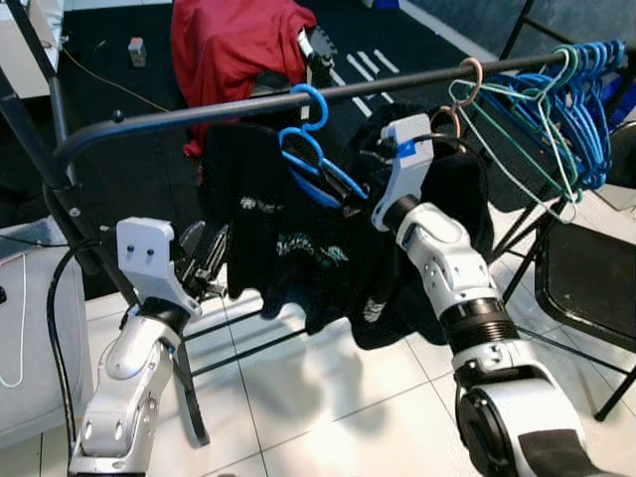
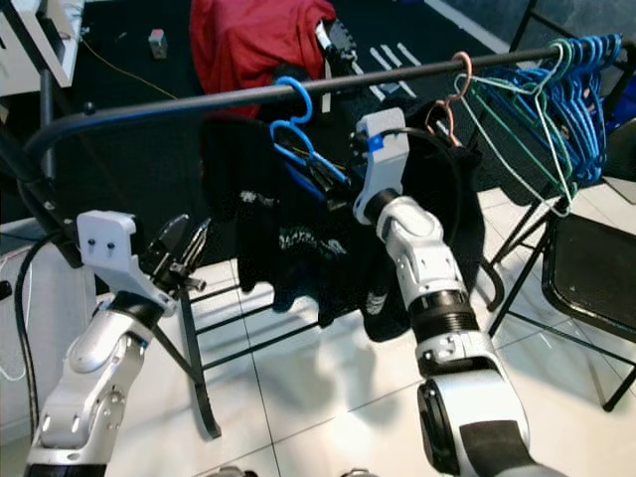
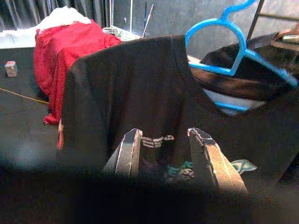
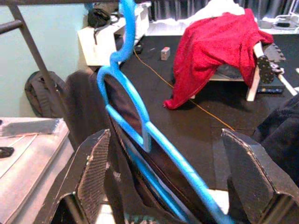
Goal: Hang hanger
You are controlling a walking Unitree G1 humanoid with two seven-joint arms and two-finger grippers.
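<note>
Hovering at lower left, the left gripper (image 1: 204, 260) is spread, short of the black shirt (image 1: 288, 238). At centre the blue hanger (image 1: 310, 149) hooks the rail (image 1: 199, 109), between the right gripper's (image 4: 168, 177) wide-apart fingers, nearer that arm.

The black shirt (image 1: 298, 238) leaves most of the blue hanger (image 1: 310, 159) in view, so the hook, neck and arms show. The right arm blocks the shirt's right side, and the left wrist view's near edge is dark blur.
</note>
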